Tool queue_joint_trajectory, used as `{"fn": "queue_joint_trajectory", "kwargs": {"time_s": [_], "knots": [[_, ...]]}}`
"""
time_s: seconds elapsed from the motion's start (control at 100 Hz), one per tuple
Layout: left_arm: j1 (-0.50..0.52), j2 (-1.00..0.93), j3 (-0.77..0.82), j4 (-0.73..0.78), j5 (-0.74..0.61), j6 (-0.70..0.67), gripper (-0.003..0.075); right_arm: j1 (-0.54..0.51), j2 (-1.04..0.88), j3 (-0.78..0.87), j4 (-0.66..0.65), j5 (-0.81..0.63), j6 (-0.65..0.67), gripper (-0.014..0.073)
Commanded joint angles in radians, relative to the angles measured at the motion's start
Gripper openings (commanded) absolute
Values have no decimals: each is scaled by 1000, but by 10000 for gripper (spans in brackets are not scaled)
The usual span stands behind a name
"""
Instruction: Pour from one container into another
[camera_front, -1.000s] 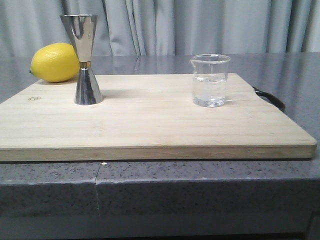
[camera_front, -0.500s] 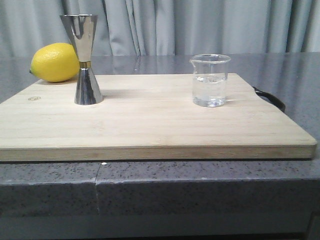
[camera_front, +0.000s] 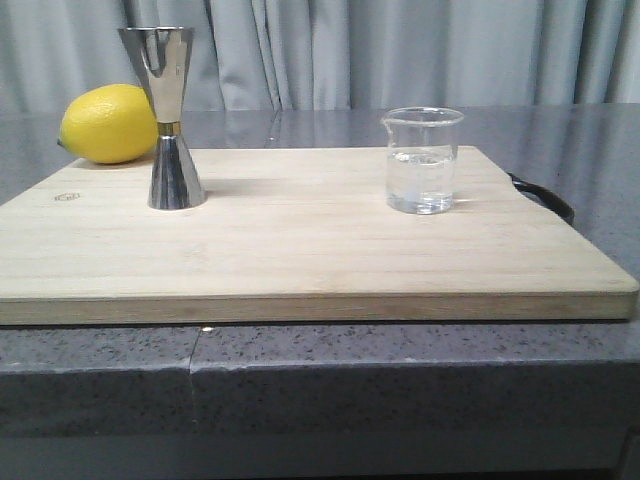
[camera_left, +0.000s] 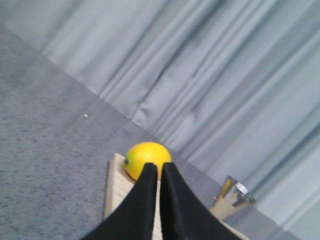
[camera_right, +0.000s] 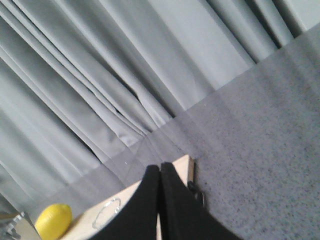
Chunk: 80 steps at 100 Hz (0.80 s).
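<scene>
A small clear glass beaker (camera_front: 422, 160), part full of clear liquid, stands upright on the right half of the wooden board (camera_front: 300, 250). The steel hourglass jigger (camera_front: 170, 120) stands upright on the board's left side. Neither gripper shows in the front view. In the left wrist view my left gripper (camera_left: 159, 166) is shut and empty, well short of the jigger (camera_left: 231, 197). In the right wrist view my right gripper (camera_right: 159, 167) is shut and empty, above the board's corner, with the beaker's rim (camera_right: 107, 212) off to one side.
A yellow lemon (camera_front: 108, 124) lies behind the jigger at the board's back left corner. A black handle (camera_front: 545, 195) sticks out from the board's right edge. The board rests on a grey speckled counter (camera_front: 400, 370), with grey curtains behind.
The front view has shifted very slightly; the beaker, jigger and lemon stand where they were.
</scene>
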Motion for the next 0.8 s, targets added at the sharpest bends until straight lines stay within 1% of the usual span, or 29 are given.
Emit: {"fn": "queue_joint_trajectory", "kwargs": {"time_s": [0.0, 0.1, 0.12, 0.19, 0.23, 0.33, 0.42, 0.49, 0.54, 0.56, 0.61, 0.65, 0.68, 0.7, 0.73, 0.74, 0.77, 0.79], "knots": [[-2, 42, -112, 66, 110, 39, -20, 4, 88, -130, -30, 105, -53, -75], [-2, 137, -192, 70, 213, 118, -20, 5, 218, -247, -30, 245, -239, -75], [-2, 169, -219, 70, 232, 147, -20, 5, 259, -281, -30, 279, -302, -75], [-2, 244, -258, 70, 259, 205, -20, 5, 353, -352, -30, 330, -386, -75], [-2, 287, -285, 70, 272, 234, -20, 5, 404, -389, -30, 333, -429, -75], [-2, 407, -337, 70, 287, 313, -19, 5, 541, -457, -30, 308, -463, -74], [-2, 491, -381, 69, 305, 335, -18, 5, 633, -503, -30, 307, -466, -62], [-2, 538, -406, 67, 322, 335, -14, 5, 687, -524, -30, 307, -466, -8], [-2, 562, -416, 67, 331, 350, 0, 5, 719, -532, -30, 296, -466, 63], [-2, 570, -418, 65, 331, 367, 12, 5, 730, -532, -30, 290, -466, 84], [-2, 586, -420, 59, 331, 413, 54, 5, 753, -534, -30, 257, -466, 177], [-2, 594, -420, 54, 334, 444, 103, 5, 769, -534, -30, 236, -466, 239], [-2, 602, -420, 49, 336, 468, 144, 5, 785, -534, -30, 215, -466, 299], [-2, 605, -422, 44, 336, 477, 179, 5, 791, -534, -30, 208, -466, 321], [-2, 610, -422, 32, 336, 498, 244, 5, 805, -534, -30, 194, -466, 371], [-2, 611, -422, 30, 336, 498, 244, 5, 807, -534, -30, 192, -466, 379], [-2, 613, -422, 18, 336, 518, 313, 5, 817, -534, -30, 185, -466, 408], [-2, 616, -422, 8, 336, 531, 341, 5, 826, -534, -28, 180, -466, 423]]}}
